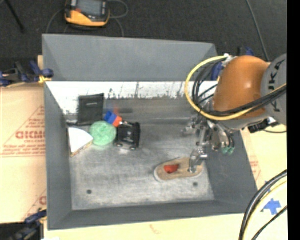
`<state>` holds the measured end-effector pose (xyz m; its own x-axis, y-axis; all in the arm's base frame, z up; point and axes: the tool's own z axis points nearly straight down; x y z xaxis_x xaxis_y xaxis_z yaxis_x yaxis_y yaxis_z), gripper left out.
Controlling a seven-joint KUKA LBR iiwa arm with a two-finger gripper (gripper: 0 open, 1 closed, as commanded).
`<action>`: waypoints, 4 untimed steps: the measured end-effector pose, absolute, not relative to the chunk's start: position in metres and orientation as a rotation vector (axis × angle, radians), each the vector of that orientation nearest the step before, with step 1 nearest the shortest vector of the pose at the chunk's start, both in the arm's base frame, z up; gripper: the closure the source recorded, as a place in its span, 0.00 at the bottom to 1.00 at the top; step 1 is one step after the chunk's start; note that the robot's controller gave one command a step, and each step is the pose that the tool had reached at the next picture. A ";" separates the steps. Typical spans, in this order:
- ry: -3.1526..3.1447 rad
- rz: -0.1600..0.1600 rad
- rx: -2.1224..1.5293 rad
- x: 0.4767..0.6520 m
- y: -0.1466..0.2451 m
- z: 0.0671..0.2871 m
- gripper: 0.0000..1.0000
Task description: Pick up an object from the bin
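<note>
My gripper [195,163] hangs low at the right of the bin, its fingertips down at the right end of a flat tan oval thing [176,172] with a red patch in its middle. That oval lies on the bin floor near the front right. Whether the tips touch it I cannot make out.
A cluster sits at the left back of the bin: a black boxy thing [128,135], a green ball [103,133], a small blue and red piece [111,118], a white wedge [79,139] and a black flat block [91,108].
</note>
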<state>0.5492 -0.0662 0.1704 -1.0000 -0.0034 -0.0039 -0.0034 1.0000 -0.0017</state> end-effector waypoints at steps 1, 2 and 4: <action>3.138 -0.003 -0.006 0.549 -0.066 0.170 0.00; 3.099 -0.005 -0.051 0.529 -0.069 0.083 1.00; 3.130 -0.001 -0.046 0.523 -0.066 0.108 1.00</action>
